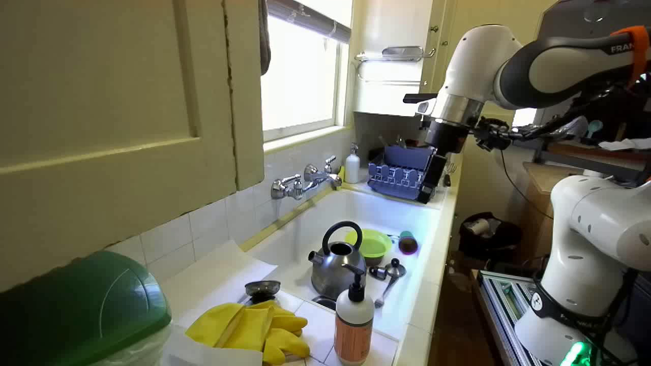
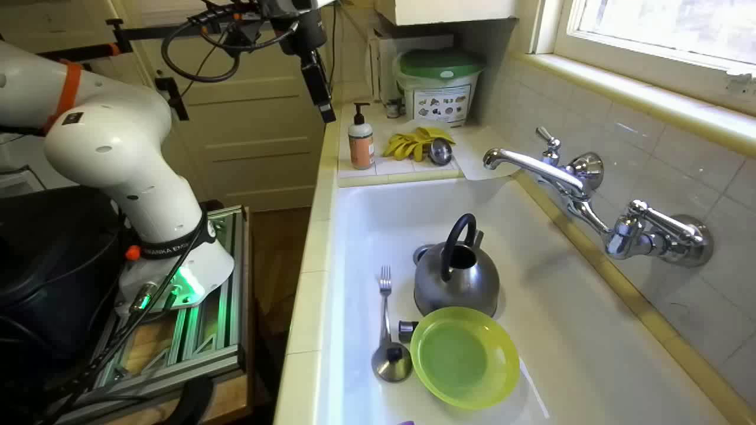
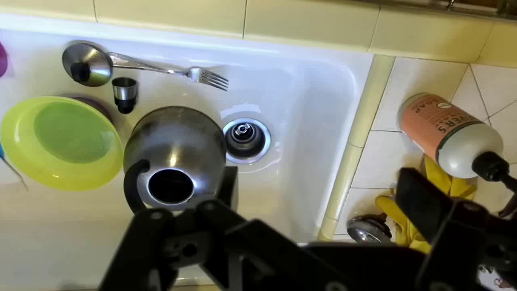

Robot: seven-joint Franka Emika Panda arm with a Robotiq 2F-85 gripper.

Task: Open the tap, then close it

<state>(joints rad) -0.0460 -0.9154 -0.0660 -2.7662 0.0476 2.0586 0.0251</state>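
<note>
The chrome wall tap (image 1: 323, 177) is on the tiled wall above the sink and also shows in an exterior view (image 2: 546, 170). It has a curved spout and two lever handles, one handle (image 2: 667, 224) and another handle (image 2: 549, 144). No water stream shows at the spout. My gripper (image 1: 426, 195) hangs above the sink's front edge, apart from the tap, and also shows in an exterior view (image 2: 326, 113). In the wrist view the gripper (image 3: 325, 190) is open, its fingers wide apart with nothing held. The tap is out of view there.
A steel kettle (image 2: 458, 277), a green bowl (image 2: 466, 360) and a fork (image 2: 385, 289) lie in the white sink (image 2: 567, 330). A soap bottle (image 2: 361, 141), yellow gloves (image 2: 413, 143) and a strainer (image 2: 440, 151) are on the counter. A dish rack (image 1: 396, 173) stands at the sink's far end.
</note>
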